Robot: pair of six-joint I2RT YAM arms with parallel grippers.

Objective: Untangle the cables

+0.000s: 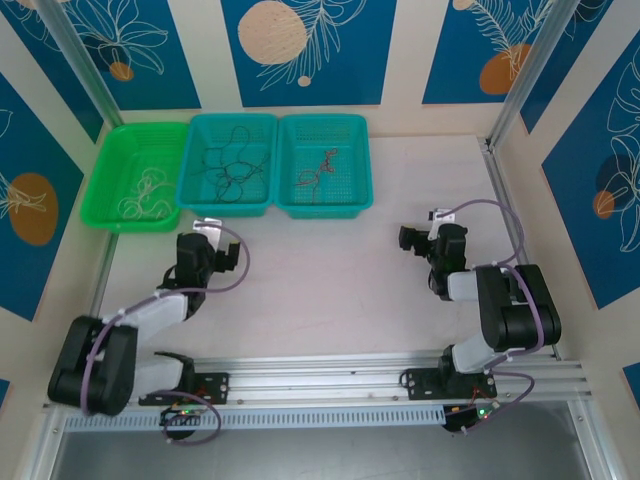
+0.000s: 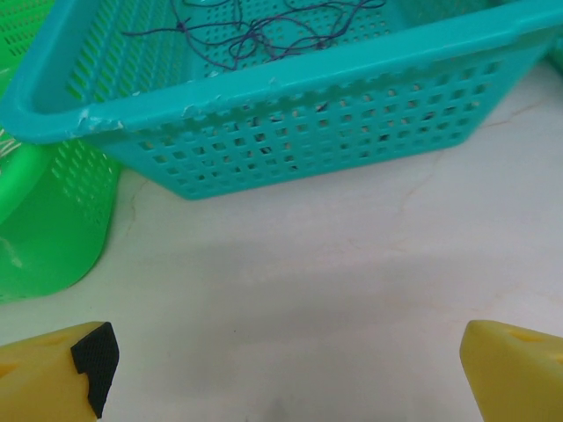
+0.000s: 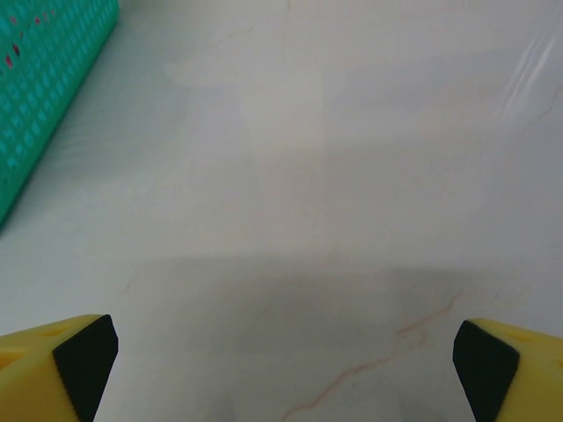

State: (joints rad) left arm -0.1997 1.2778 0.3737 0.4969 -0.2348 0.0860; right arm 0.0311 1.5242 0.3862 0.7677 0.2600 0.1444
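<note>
Fingers (image 2: 48, 378) of the left gripper (image 2: 286, 365) stand spread wide at the bottom corners of the left wrist view, with nothing between them but bare table (image 2: 334, 290). Just ahead sits the middle teal basket (image 2: 290, 132), and the dark grey-black cable (image 2: 255, 35) lies loopy inside it. The green basket (image 2: 44, 237) is close at its left.

In the right wrist view the right gripper (image 3: 281, 352) is likewise splayed and empty, with the right teal basket (image 3: 44, 97) at the left edge.

From above, the three baskets line the far side. The whitish cable (image 1: 145, 190) is in the green one, the dark one is in the middle, and the reddish-brown cable (image 1: 318, 170) is on the right (each apparently alone, so the sorting looks nearly finished).

The dark cable lies spread in loose loops. If an arm reaches in again, a spread finger could catch the rim or mesh and shove the basket. A hair-thin loop could also slip the pinch or snag.
</note>
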